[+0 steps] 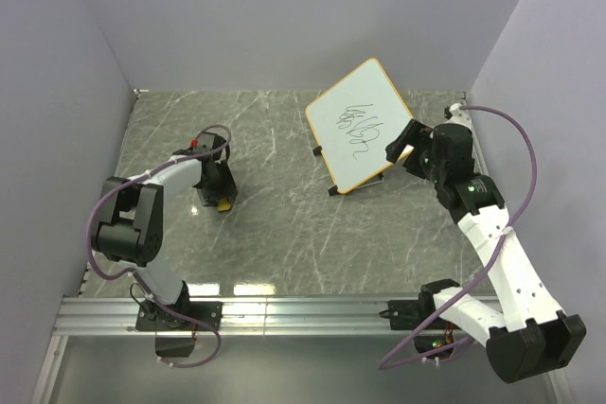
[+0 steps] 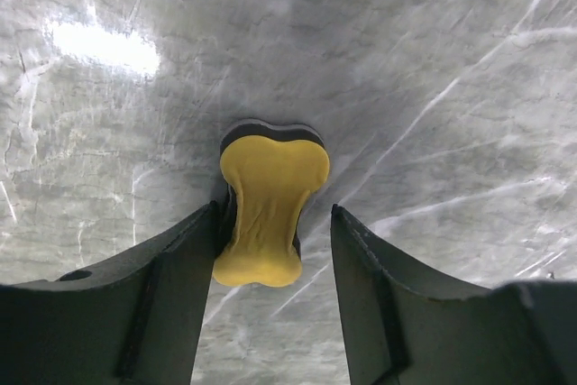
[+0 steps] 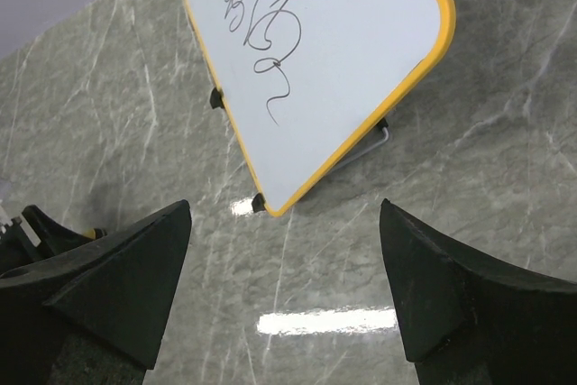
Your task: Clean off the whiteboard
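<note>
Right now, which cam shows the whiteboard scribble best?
Right wrist: the whiteboard fills the upper frame, its black scribble close and sharp. Top external shows the whole board, scribble small. Left wrist shows none of it.

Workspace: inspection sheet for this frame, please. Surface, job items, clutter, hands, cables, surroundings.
Surface: grey marbled table, some glare.
Job's things: whiteboard propped at a tilt, black scribbles not yet erased; yellow eraser flat on table.
Clutter: nothing seen.
Hands: left hand open, straddling eraser; right hand open, empty, facing whiteboard.
Cables: purple cables loop beside both arms, clear of whiteboard.
Surroundings: plain walls on three sides; metal rail at near edge.
</note>
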Controlling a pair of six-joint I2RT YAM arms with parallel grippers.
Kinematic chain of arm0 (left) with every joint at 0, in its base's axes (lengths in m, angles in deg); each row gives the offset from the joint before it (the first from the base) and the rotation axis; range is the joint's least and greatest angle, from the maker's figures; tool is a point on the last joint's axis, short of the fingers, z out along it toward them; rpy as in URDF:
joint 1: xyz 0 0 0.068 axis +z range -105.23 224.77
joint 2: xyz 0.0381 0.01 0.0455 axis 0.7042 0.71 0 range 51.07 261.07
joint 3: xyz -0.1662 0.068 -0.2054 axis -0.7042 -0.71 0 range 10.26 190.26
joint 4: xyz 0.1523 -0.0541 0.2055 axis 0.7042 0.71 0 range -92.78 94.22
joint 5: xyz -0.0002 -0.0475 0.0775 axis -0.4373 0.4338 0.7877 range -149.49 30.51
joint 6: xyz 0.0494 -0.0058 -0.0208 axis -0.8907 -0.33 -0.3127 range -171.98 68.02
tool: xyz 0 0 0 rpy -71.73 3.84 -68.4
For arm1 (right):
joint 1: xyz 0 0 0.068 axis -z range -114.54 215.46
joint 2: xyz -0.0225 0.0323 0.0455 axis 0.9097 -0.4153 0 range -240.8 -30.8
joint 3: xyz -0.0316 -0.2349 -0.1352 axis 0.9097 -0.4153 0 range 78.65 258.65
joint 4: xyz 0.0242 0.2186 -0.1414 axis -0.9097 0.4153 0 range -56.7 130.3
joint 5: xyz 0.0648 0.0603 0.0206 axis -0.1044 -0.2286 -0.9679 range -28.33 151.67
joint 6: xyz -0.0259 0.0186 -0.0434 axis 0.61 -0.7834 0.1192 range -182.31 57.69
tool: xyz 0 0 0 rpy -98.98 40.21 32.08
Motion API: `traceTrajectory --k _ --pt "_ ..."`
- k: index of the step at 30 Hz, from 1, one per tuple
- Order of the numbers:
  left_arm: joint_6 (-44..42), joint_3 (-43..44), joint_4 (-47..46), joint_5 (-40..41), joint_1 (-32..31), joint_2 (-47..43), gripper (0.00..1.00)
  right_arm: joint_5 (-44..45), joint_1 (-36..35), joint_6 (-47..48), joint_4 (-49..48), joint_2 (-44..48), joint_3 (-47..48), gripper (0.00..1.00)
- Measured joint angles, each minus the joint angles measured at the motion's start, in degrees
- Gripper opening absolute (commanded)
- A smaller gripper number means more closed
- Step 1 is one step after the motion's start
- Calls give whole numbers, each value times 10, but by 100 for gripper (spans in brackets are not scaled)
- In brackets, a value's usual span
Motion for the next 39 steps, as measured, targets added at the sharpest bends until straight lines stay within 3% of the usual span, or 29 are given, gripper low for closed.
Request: traceTrajectory --k 9,11,12,20,24,27,31,34,39 --pt "-7 -2 -9 12 0 3 40 7 -5 14 -2 -34 10 91" --pt "-7 -2 -10 13 0 4 21 10 -5 22 -1 -45 27 92" --pt "-8 0 -10 12 0 4 0 13 -5 28 -2 -52 41 93" --pt "-16 11 -7 8 -1 7 0 27 5 64 -6 -155 227 94" --pt "-22 23 -3 -1 0 8 0 -1 55 70 -11 -232 331 94" --pt "-28 33 -2 -10 0 8 0 -52 114 69 -10 -306 406 94" --pt "-34 34 -2 -24 0 6 0 -143 173 71 40 -440 545 84" --pt "-34 34 -3 -35 0 -1 0 -209 193 75 68 -544 651 84" --pt "-34 34 -8 -46 0 -12 0 -293 196 66 80 -581 618 84"
